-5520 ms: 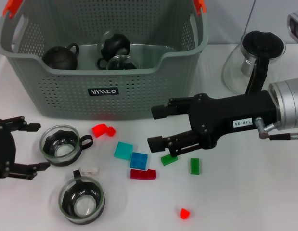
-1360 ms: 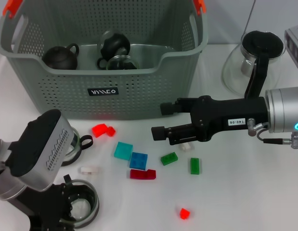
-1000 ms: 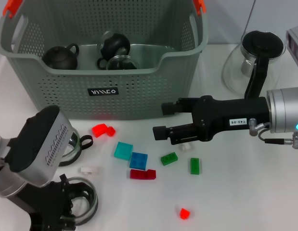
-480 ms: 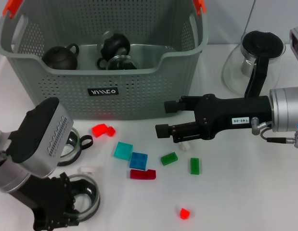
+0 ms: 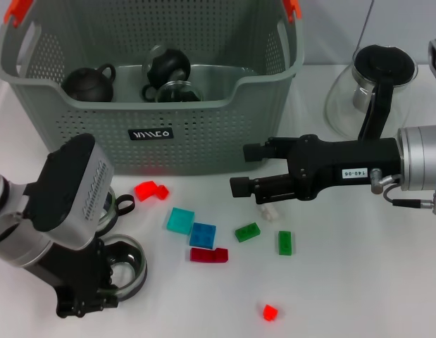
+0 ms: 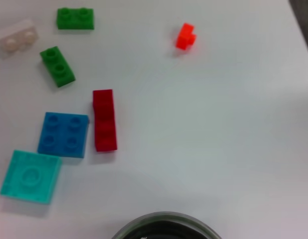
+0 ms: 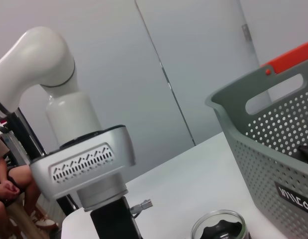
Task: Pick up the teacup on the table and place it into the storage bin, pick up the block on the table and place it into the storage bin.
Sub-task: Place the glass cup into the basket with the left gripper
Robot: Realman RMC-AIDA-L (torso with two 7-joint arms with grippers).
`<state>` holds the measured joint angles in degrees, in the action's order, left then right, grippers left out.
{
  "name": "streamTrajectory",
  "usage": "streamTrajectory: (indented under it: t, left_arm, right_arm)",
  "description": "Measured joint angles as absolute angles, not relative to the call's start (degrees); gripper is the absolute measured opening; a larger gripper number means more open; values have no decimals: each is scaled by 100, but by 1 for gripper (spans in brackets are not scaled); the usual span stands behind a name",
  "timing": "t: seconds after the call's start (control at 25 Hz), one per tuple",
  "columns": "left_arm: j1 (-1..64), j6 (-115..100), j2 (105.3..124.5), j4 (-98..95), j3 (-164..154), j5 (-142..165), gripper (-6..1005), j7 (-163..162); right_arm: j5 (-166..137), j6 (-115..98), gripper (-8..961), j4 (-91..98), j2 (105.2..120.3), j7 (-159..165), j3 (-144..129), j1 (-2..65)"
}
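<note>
1. A round glass teacup (image 5: 122, 271) with a dark inner band sits on the white bench (image 5: 358, 282), low at the robot's left, with the left gripper (image 5: 91, 299) down around its rim; whether those fingers are spread or pressed together cannot be told.
2. A second glass teacup (image 5: 108, 211) lies just beyond that arm, mostly hidden.
3. The right gripper (image 5: 242, 169) hangs level above the bench, its black fingers fully spread, holding nothing.
4. A small clear block (image 5: 268, 211) rests just beneath it.
5. Studded plastic blocks lie below the right gripper: teal block (image 5: 180, 220), blue block (image 5: 203, 234), red block (image 5: 209, 255), green block (image 5: 247, 232).
6. The storage bin (image 5: 154, 130), grey-green perforated plastic, stands beyond both grippers, holding dark teapots (image 5: 89, 83).
</note>
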<state>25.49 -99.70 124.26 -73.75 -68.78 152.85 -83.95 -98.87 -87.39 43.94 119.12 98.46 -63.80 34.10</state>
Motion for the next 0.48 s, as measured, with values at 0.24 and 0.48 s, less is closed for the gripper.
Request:
streamTrajectory:
  t: [0.24,0.48]
  left_arm:
    - [2623,-9904,12414,-7313,-6965,15347,170,-8499]
    - [2639,-9887,12423,-7339,-6982,15465,319,-8564]
  right_arm:
    - [-9880,-8747,928,4394,11907,9890,-6376,3411]
    - [-9873,-8744,928,4394,11909,9893,-6363,3437]
